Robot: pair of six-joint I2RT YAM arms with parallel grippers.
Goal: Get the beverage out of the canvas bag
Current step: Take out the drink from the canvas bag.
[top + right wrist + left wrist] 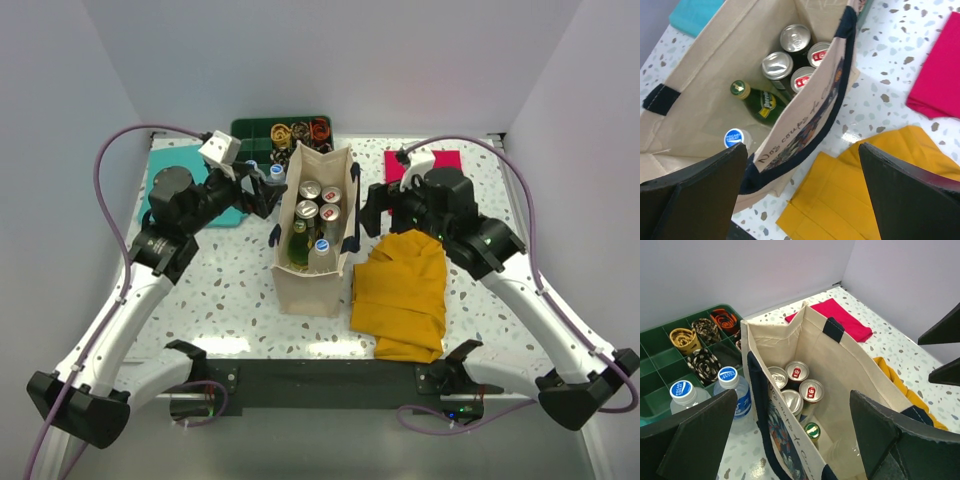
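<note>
Bag (312, 275) stands midway between the counter's (230, 300) side edges, holding four cans (307, 210), a green bottle (299, 240) and a blue-capped bottle (321, 250), with our left hand (270, 210) and right hand (362, 215) both spread wide beside it.

Both arms (135, 300) are white with black joints, black jaws, purple cables (100, 170).

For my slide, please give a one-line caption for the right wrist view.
Open right gripper near the canvas bag holding four cans, a green bottle and a blue-capped bottle.
</note>
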